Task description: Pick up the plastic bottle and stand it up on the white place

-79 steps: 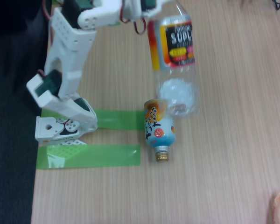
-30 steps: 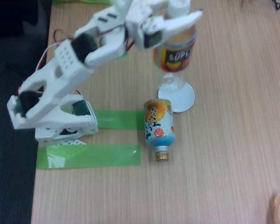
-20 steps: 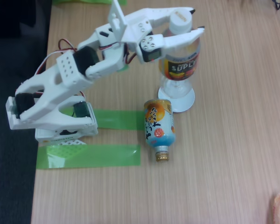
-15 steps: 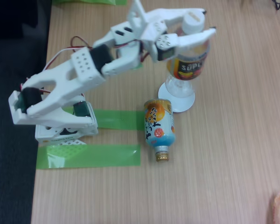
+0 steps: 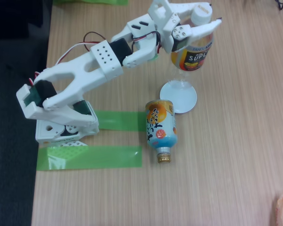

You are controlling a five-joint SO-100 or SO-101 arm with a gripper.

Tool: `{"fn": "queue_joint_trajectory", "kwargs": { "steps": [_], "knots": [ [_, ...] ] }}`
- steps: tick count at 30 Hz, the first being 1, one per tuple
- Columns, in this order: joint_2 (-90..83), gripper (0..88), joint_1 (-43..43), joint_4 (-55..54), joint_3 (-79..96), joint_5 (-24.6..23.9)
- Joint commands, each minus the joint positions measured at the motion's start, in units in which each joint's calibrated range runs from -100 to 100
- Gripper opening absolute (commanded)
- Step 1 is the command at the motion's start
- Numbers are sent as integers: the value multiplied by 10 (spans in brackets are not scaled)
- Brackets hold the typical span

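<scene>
The placing step is in hand: the plastic bottle (image 5: 194, 52) is upright in the claw (image 5: 203, 18) but its base seems to be at, or just past, the far rim of the white place (image 5: 179, 98) rather than squarely over it. From the fixed view I cannot tell whether the base is touching the disc or hanging a little above it. To my eye the bottle also leans slightly, its cap further toward the bench's (image 5: 236, 155) far edge than its foot.

The next move, as I judge it, calls for drawing the bottle back toward the near edge until the base is centred on the disc, settling it flat, and only then letting go. Release now and it could fall.

The claw's two fingers are closed around the bottle's neck and shoulder, just under the white cap, one on each side, pinching it with no gap I can see. It touches nothing else.

The disc lies near the middle of the bench, toward the far edge. Just beside it on the near side lies a shorter orange-and-blue bottle (image 5: 161, 128), on its side with its gold neck pointing to the near edge, close enough to be knocked if the arm swings low.
</scene>
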Motion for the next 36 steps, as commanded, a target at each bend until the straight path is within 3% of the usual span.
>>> {"fn": "queue_joint_trajectory", "kwargs": {
  "steps": [1,7,17,36],
  "knots": [
    [19,65,-3,-11,-3,-1],
    [43,65,-1,-12,-8,-1],
    [77,65,0,-112,11,-1],
    [90,65,4,-113,57,4]
  ]
}}
